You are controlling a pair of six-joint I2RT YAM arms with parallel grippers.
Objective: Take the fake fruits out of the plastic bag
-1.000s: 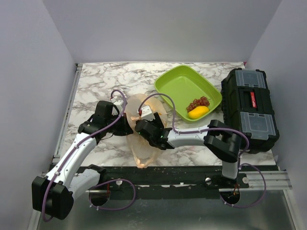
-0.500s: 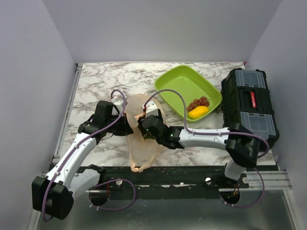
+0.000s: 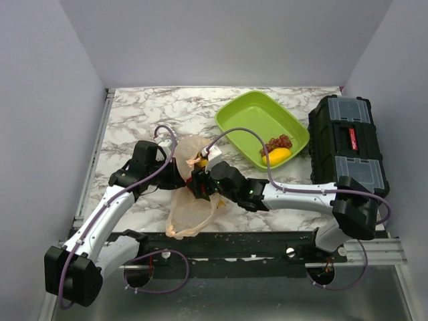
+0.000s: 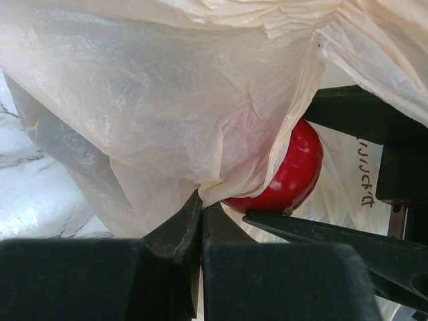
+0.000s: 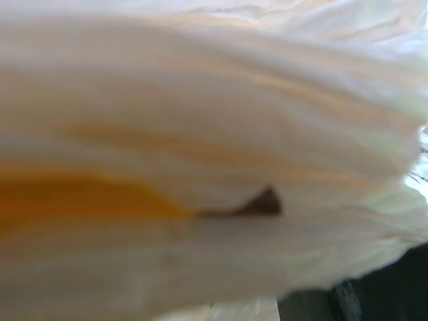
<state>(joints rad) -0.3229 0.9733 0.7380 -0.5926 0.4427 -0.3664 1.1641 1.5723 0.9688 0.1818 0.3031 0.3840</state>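
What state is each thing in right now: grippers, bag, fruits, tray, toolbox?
left gripper: shut, pinching the plastic bag.
right gripper: a finger on either side of the red apple, apparently gripping it.
plastic bag: crumpled, draped over the apple.
red apple: partly covered by bag film.
green tray: holds grapes and a yellow fruit.
toolbox: lid closed.
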